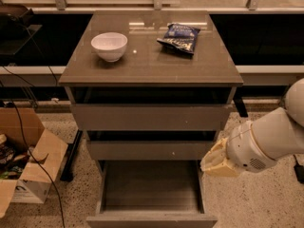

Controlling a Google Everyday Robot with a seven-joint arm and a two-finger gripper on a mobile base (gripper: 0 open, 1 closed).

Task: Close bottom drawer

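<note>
Bottom drawer [152,186]: pulled out, floor showing.
Gripper [214,161]: just right of the drawer's back corner; pressed together.
Cabinet top [152,61]: bowl [109,46], snack bag [179,37].

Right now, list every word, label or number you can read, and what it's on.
Chip bag: pale print, too blurred to read.
Cardboard box: dark mark, unreadable.
Gripper, right of the open bottom drawer: no text shows.
</note>
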